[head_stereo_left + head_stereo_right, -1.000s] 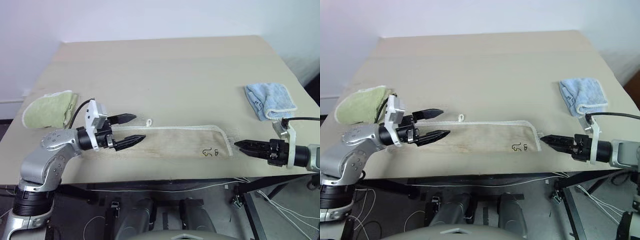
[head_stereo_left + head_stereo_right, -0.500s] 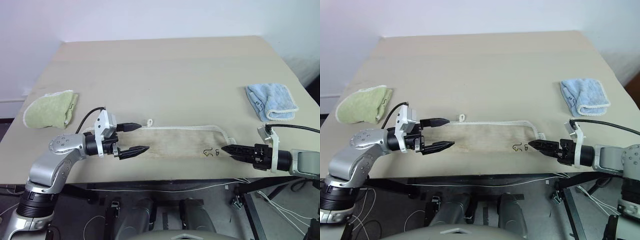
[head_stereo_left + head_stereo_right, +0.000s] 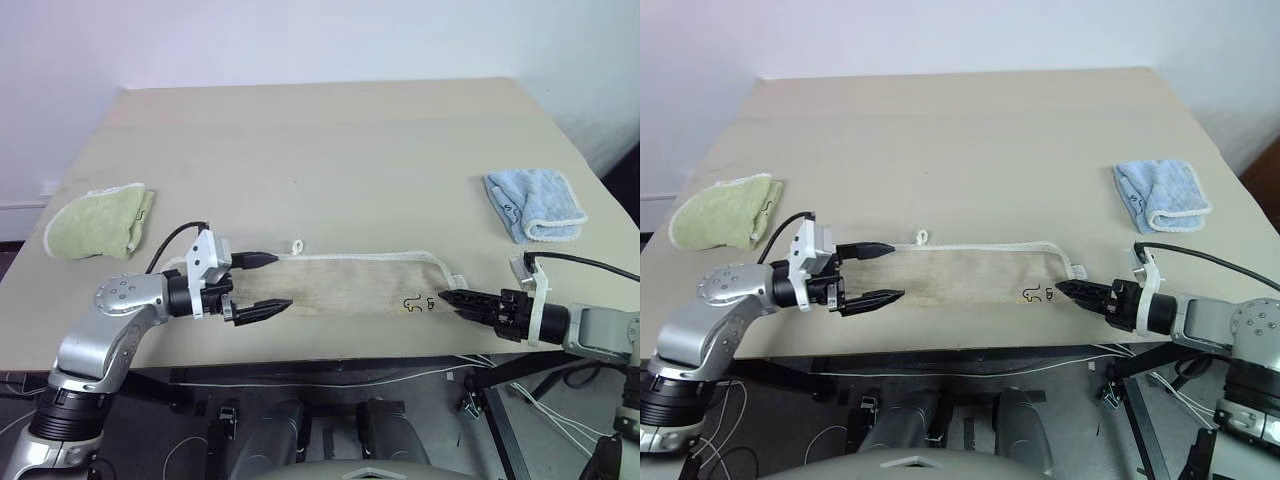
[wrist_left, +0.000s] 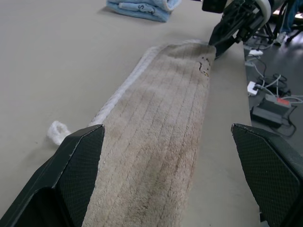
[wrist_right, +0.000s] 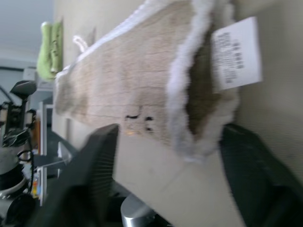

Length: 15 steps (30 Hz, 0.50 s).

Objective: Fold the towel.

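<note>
Towel [image 3: 350, 283] flat on table [image 3: 330, 150]; left gripper [image 3: 268, 285] spread; right gripper [image 3: 447, 297] at corner

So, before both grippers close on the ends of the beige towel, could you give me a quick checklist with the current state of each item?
1. The towel lies flat as a long strip near the table's front edge: ok.
2. Left gripper open, one finger on each side of the towel's left end: ok.
3. Right gripper at the towel's right end, beside the dark embroidered mark: ok.
4. Right gripper already holding the corner: not yet; in the right wrist view the fingers flank the end with a gap.
5. Green towel and blue towel lie apart from the beige one: ok.
</note>
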Motion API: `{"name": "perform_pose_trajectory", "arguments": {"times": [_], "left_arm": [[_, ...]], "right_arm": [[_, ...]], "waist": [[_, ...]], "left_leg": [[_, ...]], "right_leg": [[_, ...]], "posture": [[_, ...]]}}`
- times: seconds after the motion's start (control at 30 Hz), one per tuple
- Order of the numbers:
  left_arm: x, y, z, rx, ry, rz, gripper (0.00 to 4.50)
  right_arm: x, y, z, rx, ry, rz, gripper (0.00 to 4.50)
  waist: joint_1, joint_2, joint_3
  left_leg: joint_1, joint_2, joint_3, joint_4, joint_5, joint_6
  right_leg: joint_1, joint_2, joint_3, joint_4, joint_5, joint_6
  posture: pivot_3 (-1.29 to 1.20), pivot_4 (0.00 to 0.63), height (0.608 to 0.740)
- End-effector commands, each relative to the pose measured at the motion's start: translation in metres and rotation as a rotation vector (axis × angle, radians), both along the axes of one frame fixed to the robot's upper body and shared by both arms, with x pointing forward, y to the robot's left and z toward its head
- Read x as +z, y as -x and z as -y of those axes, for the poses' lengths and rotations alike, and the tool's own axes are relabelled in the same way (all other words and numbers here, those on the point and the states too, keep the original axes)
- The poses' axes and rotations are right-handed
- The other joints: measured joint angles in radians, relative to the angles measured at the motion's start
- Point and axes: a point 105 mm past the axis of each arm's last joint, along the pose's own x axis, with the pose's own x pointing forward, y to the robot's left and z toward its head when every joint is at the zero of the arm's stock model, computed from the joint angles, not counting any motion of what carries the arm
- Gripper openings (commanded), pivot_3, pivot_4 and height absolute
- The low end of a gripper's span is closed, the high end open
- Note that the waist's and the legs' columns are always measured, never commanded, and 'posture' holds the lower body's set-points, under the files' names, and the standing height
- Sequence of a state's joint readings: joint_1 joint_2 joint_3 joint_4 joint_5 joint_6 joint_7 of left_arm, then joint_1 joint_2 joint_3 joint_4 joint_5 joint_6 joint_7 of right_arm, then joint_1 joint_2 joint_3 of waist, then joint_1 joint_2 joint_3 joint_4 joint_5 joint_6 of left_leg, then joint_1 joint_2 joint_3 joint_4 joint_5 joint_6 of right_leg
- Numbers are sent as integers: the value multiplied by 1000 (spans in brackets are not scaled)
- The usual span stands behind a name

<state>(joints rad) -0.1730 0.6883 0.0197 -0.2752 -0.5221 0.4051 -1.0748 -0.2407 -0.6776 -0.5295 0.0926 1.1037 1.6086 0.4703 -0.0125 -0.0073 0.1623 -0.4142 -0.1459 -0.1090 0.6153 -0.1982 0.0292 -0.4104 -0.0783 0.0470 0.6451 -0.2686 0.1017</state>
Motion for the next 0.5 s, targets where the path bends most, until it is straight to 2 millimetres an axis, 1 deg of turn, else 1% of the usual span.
{"name": "perform_pose_trajectory", "arguments": {"times": [0.03,0.2,0.27,0.37,0.5], "left_arm": [[12,0,5,-26,-13,55,4500],[19,-3,11,-27,-9,62,4500],[20,-3,14,-30,-9,63,4500],[20,-4,14,-32,-21,67,4500],[17,-8,6,-34,-36,63,4500]], "right_arm": [[2,-1,0,-24,-36,15,1651],[5,-4,2,-54,-70,33,22],[6,-5,4,-64,-72,35,7],[8,-4,17,-93,-37,35,7],[16,1,47,-140,24,27,7]], "waist": [[1,0,0],[1,0,0],[2,0,0],[2,0,0],[9,2,1]], "left_leg": [[0,0,0,0,0,0],[-1,0,0,0,0,0],[-1,0,0,0,0,0],[-1,0,0,0,0,1],[-2,0,0,-1,-1,2]], "right_leg": [[0,0,0,0,0,0],[0,0,0,-1,0,1],[1,0,0,-2,0,1],[1,0,-1,-3,0,1],[0,0,-1,-5,0,1]], "posture": [[0,150,740],[0,150,740],[0,150,740],[0,150,740],[0,150,740]]}}
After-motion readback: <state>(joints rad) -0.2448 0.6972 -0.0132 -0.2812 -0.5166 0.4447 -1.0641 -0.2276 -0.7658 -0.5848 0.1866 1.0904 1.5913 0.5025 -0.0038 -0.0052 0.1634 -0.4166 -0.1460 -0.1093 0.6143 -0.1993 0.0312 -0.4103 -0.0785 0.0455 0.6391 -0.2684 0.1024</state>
